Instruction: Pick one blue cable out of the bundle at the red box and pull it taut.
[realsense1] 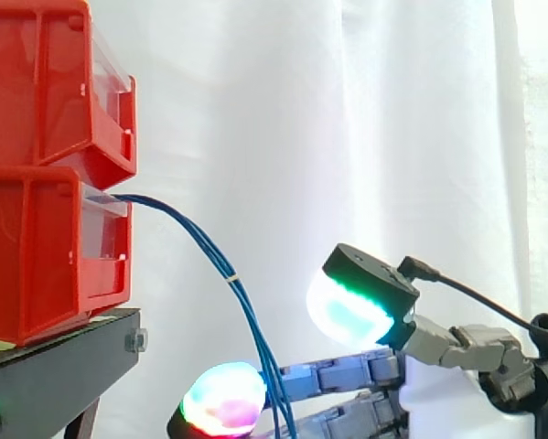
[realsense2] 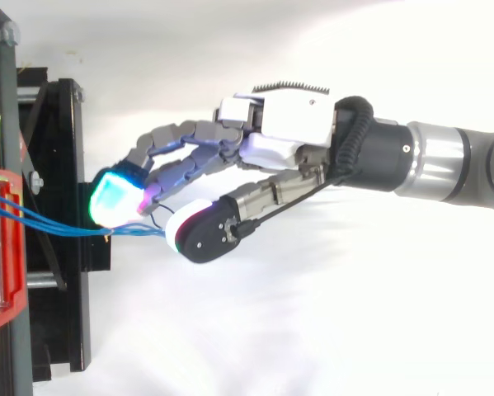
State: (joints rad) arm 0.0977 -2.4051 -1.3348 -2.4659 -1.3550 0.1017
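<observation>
Lower down, blue cables point(realsense1: 220, 261) cross hand point(realsense2: 284, 124), ends cut off.

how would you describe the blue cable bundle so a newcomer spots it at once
Find the red bins stacked on the black stand at the left. From the front of the lower bin, the blue cable bundle droops toward the hand. It is the only set of thin blue strands, cinched midway by a small pale tie.

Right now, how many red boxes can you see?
2. The upper red box sits stacked on the lower red box, which rests on the black stand. More may be hidden out of frame.
</observation>
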